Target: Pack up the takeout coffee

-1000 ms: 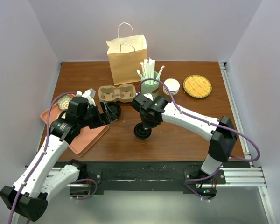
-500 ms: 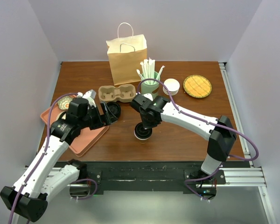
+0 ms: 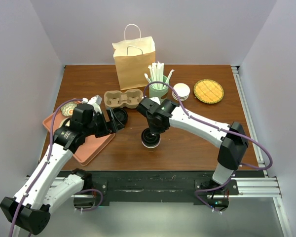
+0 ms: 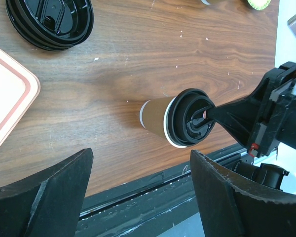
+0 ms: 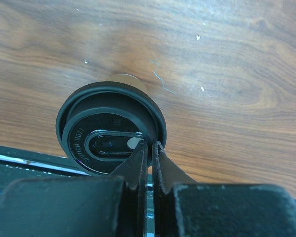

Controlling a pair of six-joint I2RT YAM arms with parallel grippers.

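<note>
Takeout coffee (image 3: 151, 140) is being pressed on its lid (image 5: 111, 129), likely for sealing, by the clenched right gripper (image 5: 148, 146), the left gripper (image 3: 115, 121) being held open.

The left arm (image 3: 48, 165) and right arm (image 3: 203, 127) have white links, black joints, black jaws and purple cables (image 3: 268, 154).

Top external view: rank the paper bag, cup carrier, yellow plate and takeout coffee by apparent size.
1. paper bag
2. cup carrier and yellow plate: too alike to rank, though the carrier is a little longer
3. takeout coffee, seen from above
</note>
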